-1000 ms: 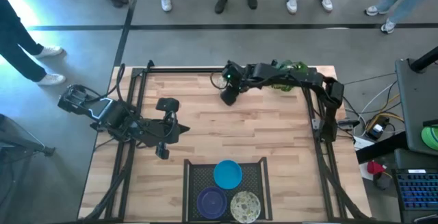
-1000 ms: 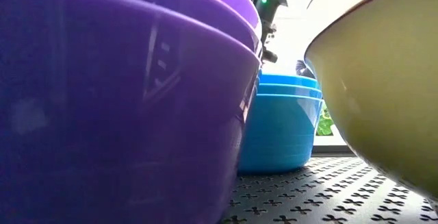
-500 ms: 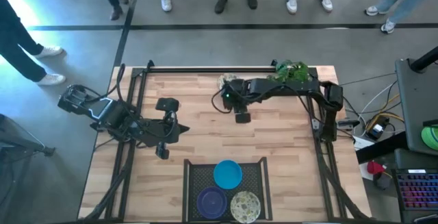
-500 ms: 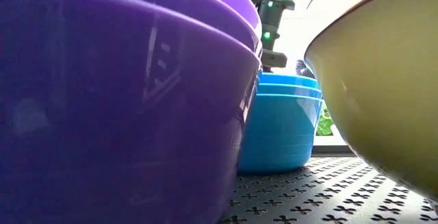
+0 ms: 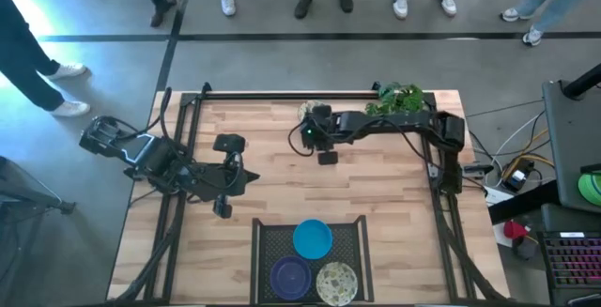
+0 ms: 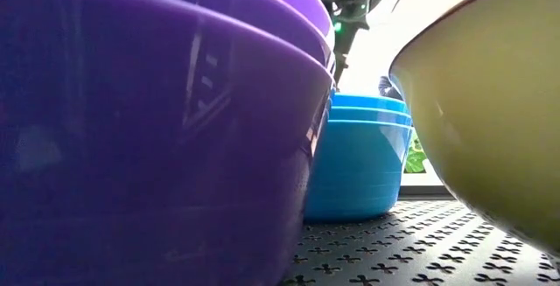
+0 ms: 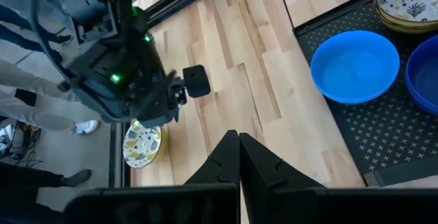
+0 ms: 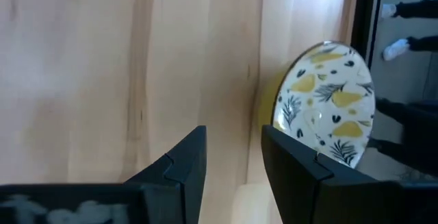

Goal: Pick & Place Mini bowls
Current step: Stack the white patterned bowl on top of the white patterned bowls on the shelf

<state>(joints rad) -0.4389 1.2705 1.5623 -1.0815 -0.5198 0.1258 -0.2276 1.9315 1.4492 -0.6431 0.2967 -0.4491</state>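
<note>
High view: the table (image 5: 282, 171) is pale wood. A black mesh tray (image 5: 268, 241) sits at its 6 o'clock edge, holding a blue bowl (image 5: 312, 238), a purple bowl (image 5: 290, 275) and a cream bowl (image 5: 336, 283). A second cream bowl, the far bowl (image 5: 307, 111), lies on bare wood at 12 o'clock, partly hidden by the right arm. The right gripper (image 5: 326, 157) hangs just beside it, toward the table's middle. The left gripper (image 5: 223, 206) waits at 9 o'clock, well apart from every bowl. A plant (image 5: 399, 99) stands at 1 o'clock. People's shoes show on the floor beyond.

Low view: the purple bowls (image 6: 149, 137) fill the near side, the blue bowls (image 6: 363, 159) stand stacked behind them, and the cream bowl's wall (image 6: 481, 102) crowds in opposite. All stand on the tray's mesh (image 6: 394, 251).

Left wrist view: the left gripper (image 7: 238, 159) has its jaws closed on nothing. Ahead lie the blue bowl (image 7: 354, 65), the tray (image 7: 383, 142) and the far bowl (image 7: 142, 146), under the right arm.

Right wrist view: the right gripper (image 8: 234, 157) has its jaws parted and empty over bare wood. The far bowl (image 8: 328, 104), with yellow and dark leaf marks, lies just beyond one finger (image 8: 294, 162).

No writing can be read anywhere.
</note>
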